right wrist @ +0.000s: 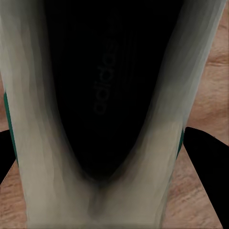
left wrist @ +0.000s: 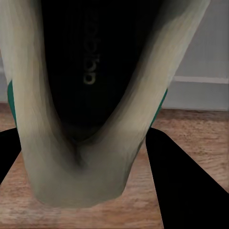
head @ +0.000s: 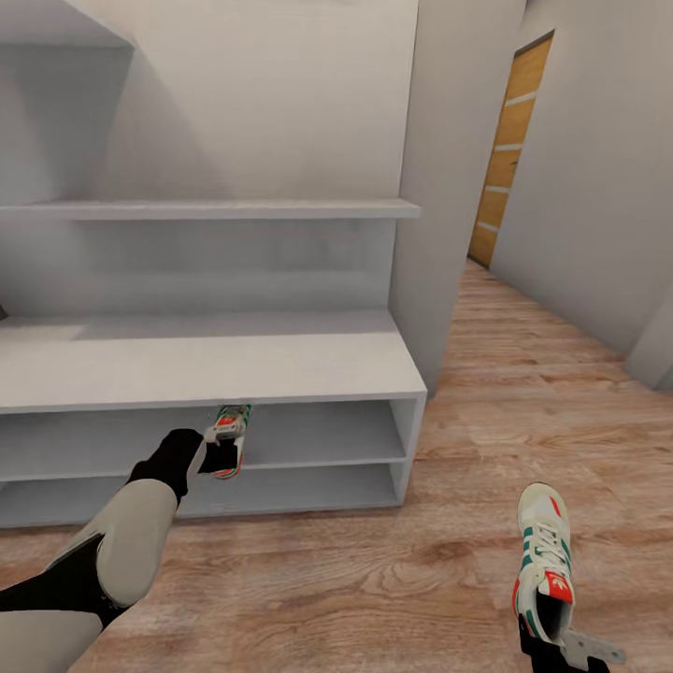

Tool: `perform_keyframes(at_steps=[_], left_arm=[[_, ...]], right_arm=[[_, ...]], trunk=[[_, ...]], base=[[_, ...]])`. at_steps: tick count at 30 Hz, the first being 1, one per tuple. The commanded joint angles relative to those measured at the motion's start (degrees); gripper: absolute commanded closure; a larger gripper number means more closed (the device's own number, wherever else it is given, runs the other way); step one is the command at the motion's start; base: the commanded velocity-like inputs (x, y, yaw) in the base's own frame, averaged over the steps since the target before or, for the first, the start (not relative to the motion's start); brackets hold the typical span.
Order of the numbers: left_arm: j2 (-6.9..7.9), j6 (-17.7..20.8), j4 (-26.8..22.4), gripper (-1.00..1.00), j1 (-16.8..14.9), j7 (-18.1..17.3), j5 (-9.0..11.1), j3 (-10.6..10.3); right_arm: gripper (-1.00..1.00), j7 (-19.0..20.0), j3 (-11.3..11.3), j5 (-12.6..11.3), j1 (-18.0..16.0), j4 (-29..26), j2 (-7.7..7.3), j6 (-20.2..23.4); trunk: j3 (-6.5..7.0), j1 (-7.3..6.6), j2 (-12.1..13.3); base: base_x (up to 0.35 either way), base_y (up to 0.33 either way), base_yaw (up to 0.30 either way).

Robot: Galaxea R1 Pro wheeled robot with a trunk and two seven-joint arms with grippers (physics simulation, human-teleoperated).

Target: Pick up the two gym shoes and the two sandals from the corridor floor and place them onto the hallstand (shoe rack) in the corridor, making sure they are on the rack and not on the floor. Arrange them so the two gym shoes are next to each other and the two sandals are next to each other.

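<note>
In the head view, the pale grey hallstand (head: 215, 360) fills the upper left and centre of the frame, with a long shelf above its flat top and two low open compartments below. At lower left, the left arm reaches toward the upper compartment, and the left gripper (head: 221, 455) is clamped on the heel of a gym shoe (head: 229, 432) at that compartment's front edge, toe pointing in; whether it rests on the shelf I cannot tell. Its red-orange heel patch and green stripes show. In the left wrist view the same shoe (left wrist: 90, 157) looms close, the word "adidas" readable on its dark insole.

To the right lies the corridor floor (head: 523, 393), running to a wooden door (head: 509, 150) at upper right. At the lower right corner, the right gripper (head: 559, 645) grips the heel of the second gym shoe (head: 544, 551), toe pointing up-frame, a white trefoil logo on its red tongue label. The right wrist view shows "adidas" faintly inside that shoe (right wrist: 157, 171).
</note>
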Motion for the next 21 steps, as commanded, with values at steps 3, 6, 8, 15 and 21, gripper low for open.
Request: perform_keyframes(at_steps=[3,6,8,15,21], left_arm=[[-0.03,0.23,-0.15,1.00,-0.04,-0.49,-0.60,0.40],[0.00,0.21,-0.15,1.00,-0.06,-0.41,-0.60,0.38],[0.01,0.18,-0.19,1.00,-0.08,-0.42,-0.64,0.38],[0.22,0.22,-0.25,1.00,-0.11,-0.39,-0.69,0.40],[0.28,0.14,-0.29,1.00,-0.11,-0.36,-0.69,0.32]], right_arm=[[1.00,-0.13,0.03,0.04,-0.03,0.04,0.00,-0.17],[1.00,-0.13,0.01,0.04,-0.03,0.04,0.00,-0.17],[1.00,-0.13,0.03,0.04,-0.03,0.04,0.00,-0.17],[1.00,-0.13,-0.06,0.00,-0.03,-0.12,0.00,-0.17],[1.00,-0.21,-0.12,-0.05,-0.03,-0.22,0.00,-0.17]], trunk=[[-0.05,0.01,-0.02],[-0.05,0.01,-0.02],[-0.05,0.01,-0.02],[-0.07,0.01,-0.02],[-0.25,0.01,-0.02]], base=[[0.128,0.000,0.000],[0.039,0.000,0.000],[0.016,0.000,0.000],[0.003,0.000,0.000],[0.000,0.000,0.011]])
